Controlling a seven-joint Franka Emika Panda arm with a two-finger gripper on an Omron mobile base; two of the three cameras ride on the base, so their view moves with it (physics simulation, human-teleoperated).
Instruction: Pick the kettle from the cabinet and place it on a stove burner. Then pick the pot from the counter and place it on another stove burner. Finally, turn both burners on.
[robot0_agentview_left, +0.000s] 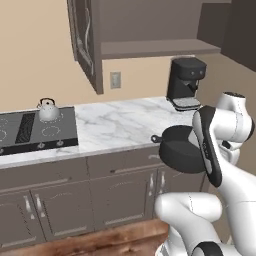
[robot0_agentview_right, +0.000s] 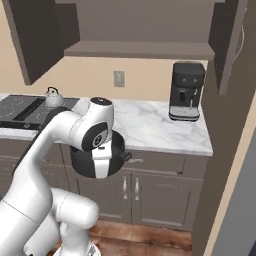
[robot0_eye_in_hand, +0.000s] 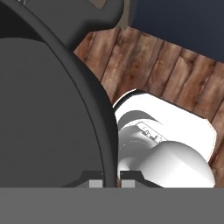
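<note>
The dark round pot (robot0_agentview_left: 179, 148) hangs in the air off the counter's (robot0_agentview_left: 120, 125) front edge, level with the drawers. My gripper (robot0_eye_in_hand: 111, 183) is shut on the pot's (robot0_eye_in_hand: 48, 109) rim, one fingertip on each side of the wall. In the right base view the white hand covers the middle of the pot (robot0_agentview_right: 80, 164). The small silver kettle (robot0_agentview_left: 48, 110) stands upright on the back right burner of the dark cooktop (robot0_agentview_left: 35, 132), far to the left of the pot. The kettle (robot0_agentview_right: 53, 97) also appears at the far left of the right base view.
A black coffee machine (robot0_agentview_left: 186, 82) stands at the back of the counter beneath the open wall cabinet's shelf (robot0_agentview_left: 155, 48). A cabinet door (robot0_agentview_left: 82, 40) stands open above the cooktop's right end. Under the pot lie wooden floor (robot0_eye_in_hand: 175, 70) and my own base.
</note>
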